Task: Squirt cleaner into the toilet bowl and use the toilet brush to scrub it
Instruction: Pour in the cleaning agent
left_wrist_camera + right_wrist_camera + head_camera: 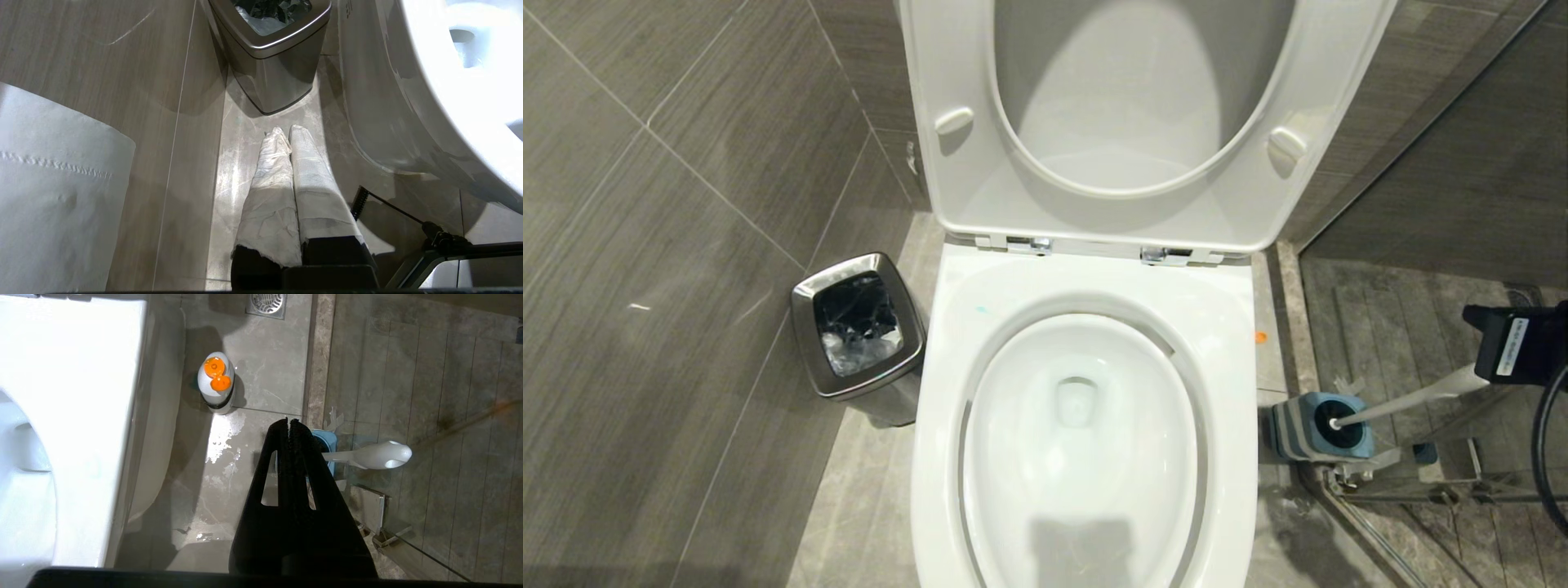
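Note:
The white toilet bowl [1086,457] fills the middle of the head view, with seat and lid [1127,122] raised. A tiny turquoise speck of cleaner [980,310] marks the rim. The toilet brush [1413,398] stands in its blue-grey holder [1307,433] on the floor to the bowl's right, its white handle [380,456] leaning outward. My right gripper [289,421] hangs shut and empty above the holder [327,441], beside the handle and not touching it. My left gripper [284,131], its fingers wrapped in white, is shut and empty over the floor left of the bowl.
A steel bin [858,331] stands left of the toilet. A white bottle with an orange flip cap [215,381] stands by the toilet base, a wet patch [222,435] in front of it. A glass partition [1445,482] rises right of the holder. A paper roll [53,188] hangs on the left.

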Robot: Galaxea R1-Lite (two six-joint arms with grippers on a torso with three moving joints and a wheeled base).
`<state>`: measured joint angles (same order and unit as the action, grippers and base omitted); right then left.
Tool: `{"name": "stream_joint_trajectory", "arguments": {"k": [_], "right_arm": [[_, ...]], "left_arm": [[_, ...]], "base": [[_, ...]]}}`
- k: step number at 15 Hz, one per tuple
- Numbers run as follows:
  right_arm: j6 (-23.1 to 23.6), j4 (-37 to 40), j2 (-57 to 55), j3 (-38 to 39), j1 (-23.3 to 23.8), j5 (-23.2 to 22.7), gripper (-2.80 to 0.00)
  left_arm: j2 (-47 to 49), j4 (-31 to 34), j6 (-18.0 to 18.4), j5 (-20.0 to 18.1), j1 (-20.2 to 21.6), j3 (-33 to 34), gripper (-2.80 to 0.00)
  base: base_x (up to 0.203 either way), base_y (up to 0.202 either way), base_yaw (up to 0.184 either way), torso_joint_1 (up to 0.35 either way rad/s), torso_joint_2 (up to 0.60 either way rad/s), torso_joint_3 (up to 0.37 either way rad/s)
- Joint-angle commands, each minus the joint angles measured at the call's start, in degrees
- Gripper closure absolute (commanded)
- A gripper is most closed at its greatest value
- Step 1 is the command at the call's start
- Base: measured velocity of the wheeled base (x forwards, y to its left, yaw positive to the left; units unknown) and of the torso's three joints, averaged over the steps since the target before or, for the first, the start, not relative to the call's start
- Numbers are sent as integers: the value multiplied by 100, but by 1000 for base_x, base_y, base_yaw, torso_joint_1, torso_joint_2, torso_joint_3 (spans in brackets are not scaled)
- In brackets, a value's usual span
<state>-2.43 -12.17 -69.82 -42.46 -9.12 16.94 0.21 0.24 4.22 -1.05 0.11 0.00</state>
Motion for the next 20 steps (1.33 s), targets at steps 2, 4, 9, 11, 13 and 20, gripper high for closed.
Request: {"name": "stream_joint_trajectory", "arguments": {"k": [2, 4, 9, 11, 13, 20], "right_arm": [[82, -23, 199, 404, -14, 11, 0], [242, -736, 271, 850, -19, 164, 0], [829, -5014, -741, 3091, -20, 558, 0], [711, -5924, -1663, 3432, -15, 596, 0], [531, -6721, -2785, 3428, -9, 626, 0], [-431, -7534, -5370, 2889, -29, 709, 0]], "left_arm": [[-3, 2, 0, 8, 3, 5, 0], [-3, 2, 0, 8, 7, 8, 0], [-3, 2, 0, 8, -2, 0, 0], [-3, 2, 0, 8, -2, 8, 0], [-3, 2, 0, 8, 2, 0, 0], [-3, 2, 0, 8, -2, 0, 0]], "base": [[0, 0, 0, 0, 0, 0], [0, 0, 0, 0, 0, 0], [0, 0, 0, 0, 0, 0], [0, 0, 0, 0, 0, 0], [0, 0, 0, 0, 0, 0], [0, 0, 0, 0, 0, 0]]}}
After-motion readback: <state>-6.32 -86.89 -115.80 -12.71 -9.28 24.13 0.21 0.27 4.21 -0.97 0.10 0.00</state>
